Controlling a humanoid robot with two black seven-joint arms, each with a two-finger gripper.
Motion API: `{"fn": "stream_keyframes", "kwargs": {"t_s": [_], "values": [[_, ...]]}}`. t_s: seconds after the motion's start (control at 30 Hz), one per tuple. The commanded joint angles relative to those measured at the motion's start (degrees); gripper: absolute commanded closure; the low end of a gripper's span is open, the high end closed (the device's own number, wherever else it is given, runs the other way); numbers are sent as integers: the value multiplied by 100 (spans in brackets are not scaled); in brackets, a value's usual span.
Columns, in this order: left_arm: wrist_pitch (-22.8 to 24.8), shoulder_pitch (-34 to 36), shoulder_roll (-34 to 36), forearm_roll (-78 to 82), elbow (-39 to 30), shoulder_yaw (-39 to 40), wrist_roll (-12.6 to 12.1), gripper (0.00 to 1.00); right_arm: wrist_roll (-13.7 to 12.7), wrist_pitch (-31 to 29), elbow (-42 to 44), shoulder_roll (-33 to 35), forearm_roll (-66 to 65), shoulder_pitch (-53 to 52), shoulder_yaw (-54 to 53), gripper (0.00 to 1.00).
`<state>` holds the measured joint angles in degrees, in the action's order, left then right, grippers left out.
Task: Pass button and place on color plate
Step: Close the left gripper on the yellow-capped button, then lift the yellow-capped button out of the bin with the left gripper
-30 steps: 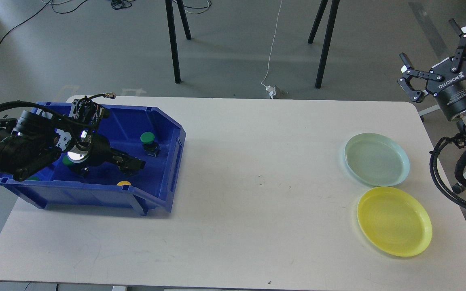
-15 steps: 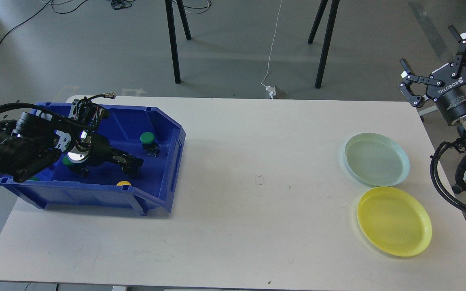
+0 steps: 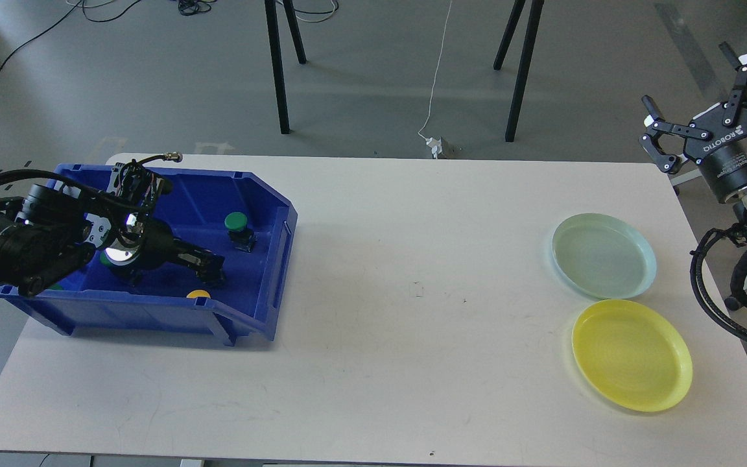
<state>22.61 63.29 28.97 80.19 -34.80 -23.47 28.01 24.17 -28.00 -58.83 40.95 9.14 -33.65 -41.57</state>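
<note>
Green button sits upright inside the blue bin at the worktop's left end, a yellow button peeking over the near wall. Left hand is down in the bin, between the two; fingers too dark to separate, can't tell. Right hand hangs off the far right, fingers spread, holding nothing. Pale green plate and yellow plate touch at right.

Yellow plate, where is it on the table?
In the head view, the yellow plate lies near the table's front right corner, just in front of the pale green plate.
</note>
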Motion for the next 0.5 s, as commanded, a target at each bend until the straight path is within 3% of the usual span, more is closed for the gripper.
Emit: {"fn": "stream_keyframes", "kwargs": {"t_s": [0.0, 0.17, 0.27, 0.47], "values": [[-72, 17, 21, -12, -9, 9, -1, 89, 0, 0, -5, 0, 0, 34, 0, 1], [-107, 70, 143, -65, -79, 53, -1, 92, 0, 0, 3, 0, 0, 51, 0, 1], [-107, 131, 599, -73, -228, 193, -1, 92, 0, 0, 3, 9, 0, 69, -9, 1], [-46, 395, 2031, -56, -1922, 1124, -1, 92, 0, 0, 21, 0, 0, 78, 0, 1]]}}
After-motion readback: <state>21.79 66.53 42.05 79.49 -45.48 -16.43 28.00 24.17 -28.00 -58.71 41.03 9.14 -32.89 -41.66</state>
